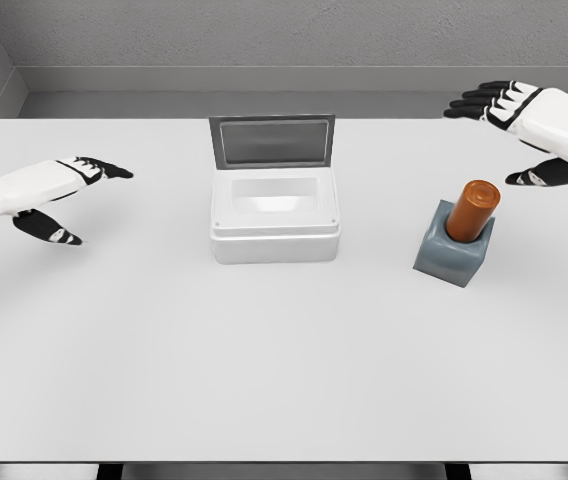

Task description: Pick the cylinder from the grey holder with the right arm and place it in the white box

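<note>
An orange cylinder (472,210) stands tilted in a grey holder (452,255) on a white bench (284,370), right of the white box (275,218), whose lid is raised, ready to receive it. The right hand (524,125) hovers up and right of the cylinder, fingers apart, holding nothing, apparently positioned to approach. The left hand (49,195) rests far left, fingers apart.

Orange cylinder (473,209), grey holder (451,256), white box (275,232)

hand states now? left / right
Left robot hand: open, holding nothing.
Right robot hand: open, holding nothing; cylinder sits in the grey holder.
</note>
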Motion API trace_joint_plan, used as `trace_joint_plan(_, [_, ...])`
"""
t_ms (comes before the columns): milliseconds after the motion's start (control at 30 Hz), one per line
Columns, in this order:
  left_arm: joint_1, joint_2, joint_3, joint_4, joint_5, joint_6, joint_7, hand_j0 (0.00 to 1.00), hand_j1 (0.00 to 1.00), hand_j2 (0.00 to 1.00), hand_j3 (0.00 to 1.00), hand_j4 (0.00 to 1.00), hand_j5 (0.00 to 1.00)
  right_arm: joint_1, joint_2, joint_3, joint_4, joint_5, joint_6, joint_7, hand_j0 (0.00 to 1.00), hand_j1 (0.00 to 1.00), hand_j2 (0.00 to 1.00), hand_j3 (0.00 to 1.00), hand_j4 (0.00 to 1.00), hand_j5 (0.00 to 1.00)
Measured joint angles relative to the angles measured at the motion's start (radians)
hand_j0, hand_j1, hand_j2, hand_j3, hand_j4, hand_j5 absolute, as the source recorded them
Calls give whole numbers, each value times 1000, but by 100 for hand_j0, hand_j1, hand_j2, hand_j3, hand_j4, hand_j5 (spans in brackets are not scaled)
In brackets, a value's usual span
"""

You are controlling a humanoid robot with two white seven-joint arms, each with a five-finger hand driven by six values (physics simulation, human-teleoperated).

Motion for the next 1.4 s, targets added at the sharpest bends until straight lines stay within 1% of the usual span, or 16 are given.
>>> trace_joint_plan(133, [2, 4, 0, -1, -1, 0, 0, 100, 100, 100, 100, 100, 100, 0, -2, -5, -2, -2, 0, -1, 100, 100, 100, 100, 100, 100])
trace_joint_plan(200, [2, 4, 0, -1, -1, 0, 0, 100, 100, 100, 100, 100, 100, 5, -20, -6, -1, -3, 0, 15, 100, 100, 100, 100, 100, 100])
trace_joint_plan(300, [0, 5, 0, -2, -1, 0, 0, 100, 100, 100, 100, 100, 100, 3, -56, -7, -1, -5, 0, 105, 100, 100, 100, 100, 100, 100])
trace_joint_plan(367, [0, 5, 1, -3, -1, 0, 0, 100, 100, 100, 100, 100, 100, 8, -70, -12, -3, -8, 0, 199, 100, 100, 100, 100, 100, 100])
trace_joint_plan(467, [0, 6, 1, -4, -3, 0, -3, 100, 100, 100, 100, 100, 100, 11, -74, -49, -5, -11, -1, 337, 100, 100, 100, 100, 100, 100])
trace_joint_plan(533, [0, 11, 1, -4, -3, 0, -4, 100, 100, 100, 100, 100, 100, 5, -72, -61, -4, -12, -1, 397, 100, 100, 100, 100, 100, 100])
trace_joint_plan(600, [-2, 16, 2, -3, -3, 0, -4, 100, 100, 100, 100, 100, 100, 0, -63, -69, -3, -12, -2, 430, 100, 100, 100, 100, 100, 100])
trace_joint_plan(700, [0, 21, 15, 1, -2, 0, -4, 100, 100, 100, 100, 100, 100, -9, -29, -79, 3, -11, -2, 452, 100, 100, 100, 100, 100, 100])
trace_joint_plan(733, [0, 21, 17, 4, -2, 0, -4, 100, 100, 100, 100, 100, 100, -29, -18, -82, 6, -12, -1, 456, 100, 100, 100, 100, 100, 100])
trace_joint_plan(867, [0, 23, 22, 8, -2, 0, -4, 100, 100, 100, 100, 100, 100, -52, 18, -83, 40, -10, -2, 462, 100, 100, 100, 100, 100, 100])
trace_joint_plan(967, [3, 23, 23, 8, -1, 0, -4, 100, 100, 100, 100, 100, 100, -64, 31, -73, 62, -8, -2, 464, 100, 100, 100, 100, 100, 100])
trace_joint_plan(1000, [8, 23, 23, 7, -1, 0, -4, 100, 100, 100, 100, 100, 100, -78, 37, -64, 68, -8, -1, 464, 100, 100, 100, 100, 100, 100])
trace_joint_plan(1067, [14, 23, 21, 5, 0, 0, -5, 100, 100, 100, 100, 100, 100, -81, 47, -45, 74, -7, -2, 465, 100, 100, 100, 100, 100, 100])
trace_joint_plan(1167, [17, 24, 13, 1, 1, 0, -5, 100, 100, 100, 100, 100, 100, -81, 54, -18, 75, -6, -2, 465, 100, 100, 100, 100, 100, 100])
trace_joint_plan(1233, [37, 25, 10, 0, -1, 0, -5, 100, 100, 100, 100, 100, 100, -81, 56, -3, 74, -5, -2, 465, 100, 100, 100, 100, 100, 100])
trace_joint_plan(1400, [38, 26, 9, -2, -4, 0, -5, 100, 100, 100, 100, 100, 100, -80, 65, 24, 72, -4, -2, 465, 100, 100, 100, 100, 100, 100])
